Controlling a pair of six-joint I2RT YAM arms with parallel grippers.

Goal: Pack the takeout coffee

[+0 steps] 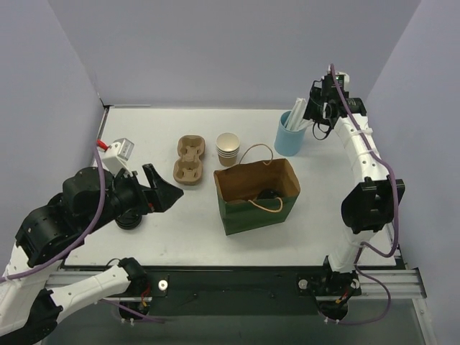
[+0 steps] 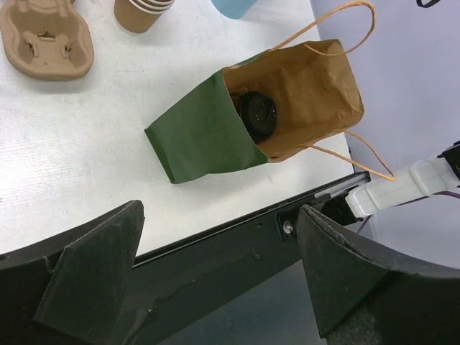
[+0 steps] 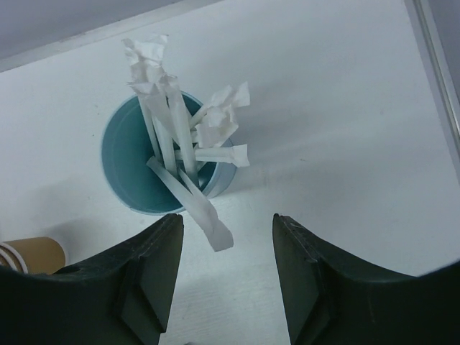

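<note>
In the middle of the table (image 1: 151,241) stands the green paper bag (image 2: 201,136), mouth open to the ceiling, and down inside it sits the takeout coffee (image 2: 257,115). Only its round black lid shows, so I judge the cup upright, its long axis running straight up through the bag's opening. The left gripper (image 2: 219,212) hangs high off the bag's left side with bare tabletop between them. Its jaws are spread wide with nothing in them, and they point across toward the bag. The right gripper (image 3: 226,219) is at the far right corner, well apart from the bag and turned away from it. It is poised over the blue cup (image 3: 122,165) that holds the paper-wrapped straws (image 3: 169,122). Its jaws stand partly apart and grip nothing. One straw (image 3: 194,201) leans out over the cup's rim toward them, its crumpled end lying low in the gap and closer to the left finger. Whether it touches that finger I cannot tell. From the right gripper the coffee lies back toward the near edge and off to its left. Both arms look about equally far from the bag. With the coffee in the bag, my guess is that the next move turns on that slanting straw, and the right arm is the one placed to take it.
</note>
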